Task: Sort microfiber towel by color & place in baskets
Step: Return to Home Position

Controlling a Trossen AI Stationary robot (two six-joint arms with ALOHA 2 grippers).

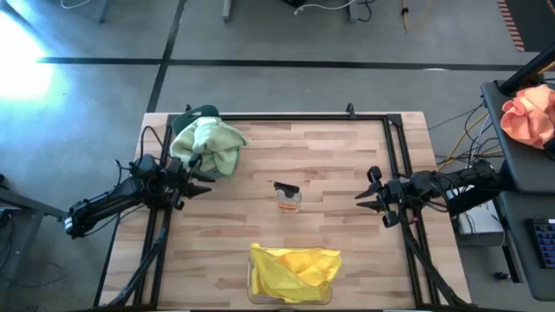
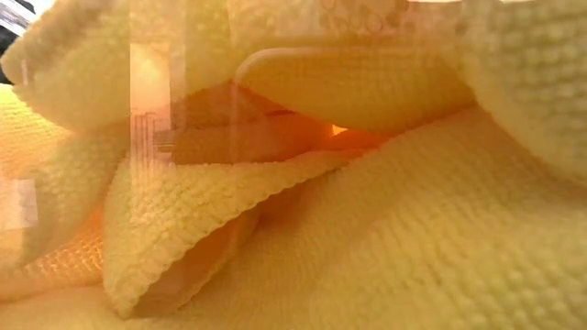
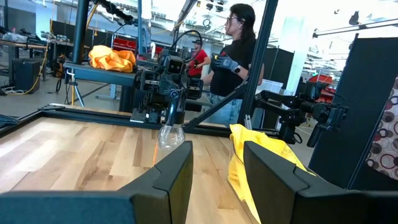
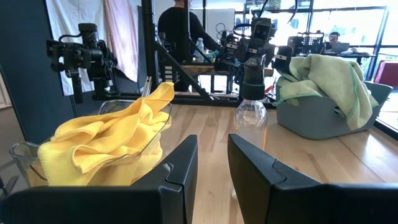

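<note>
I find the far basket point(image 4: 311, 121) at the far left corner of the bench point(image 1: 347, 156), far towels point(image 1: 208, 145) heaped in it. The near basket point(image 4: 18, 155) sits midway along the near edge, holding the near towels point(image 1: 295, 269). A bottle point(image 1: 289, 199) stands at the centre, between them.

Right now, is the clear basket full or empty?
Full. Yellow towels are heaped inside the clear basket, rising above its rim and hanging over one side.
</note>
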